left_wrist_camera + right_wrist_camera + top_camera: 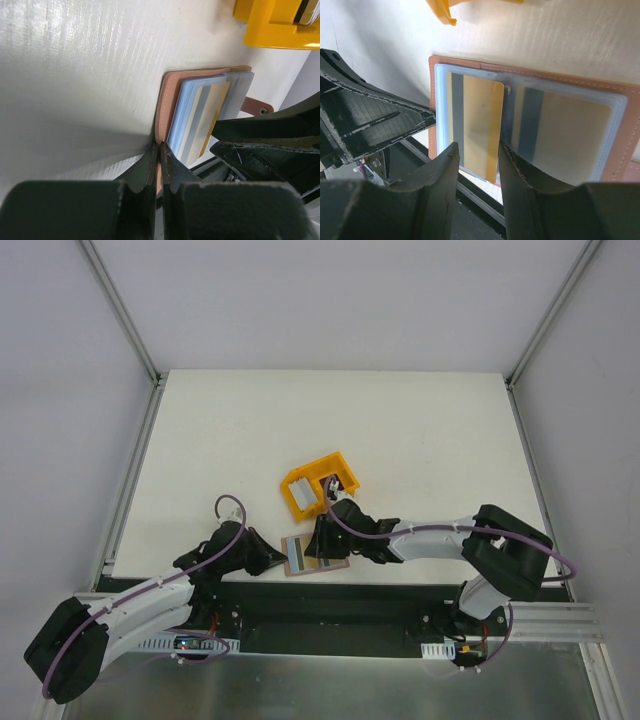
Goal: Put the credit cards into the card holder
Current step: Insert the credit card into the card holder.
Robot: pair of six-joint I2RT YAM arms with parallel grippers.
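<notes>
The brown card holder (322,552) lies open at the table's near edge, with clear sleeves inside. My left gripper (160,145) is shut on the left rim of its brown cover (169,95). In the right wrist view a yellowish credit card with a grey stripe (477,120) sits partly in the left sleeve, its right edge out toward the holder's middle. A second card (565,135) fills the right sleeve. My right gripper (477,147) hovers over the first card's lower end, its jaws apart. Another pale card (303,491) lies in the yellow bin.
The yellow plastic bin (330,466) stands just behind the holder; it also shows in the left wrist view (272,30). The table's front edge and a black rail (330,600) run right under the holder. The two grippers are close together over the holder.
</notes>
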